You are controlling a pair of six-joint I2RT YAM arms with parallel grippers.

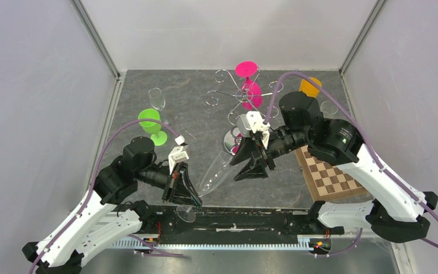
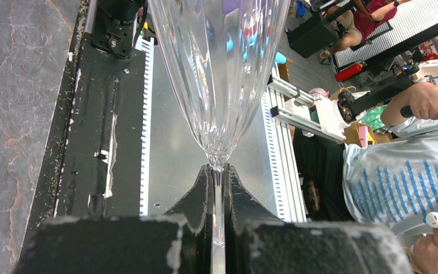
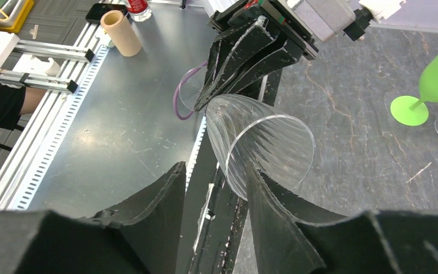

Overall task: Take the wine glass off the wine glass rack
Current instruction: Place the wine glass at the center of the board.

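Clearly, the left end effector is clamped on the thin stem of the clear fluted wine glass, whose bowl slants away from it toward the right end effector. That one's fingers stand apart at the glass's rim, gripping nothing. The shiny chrome wire wine glass rack stands just beyond the right end effector with one magenta glass hanging on it. The clear glass looks already off it, held above the dark marbled tabletop. The step in hand seems a handover. Next, the right end effector would need to close gently on the bowl or back away. No brand or writing is legible.
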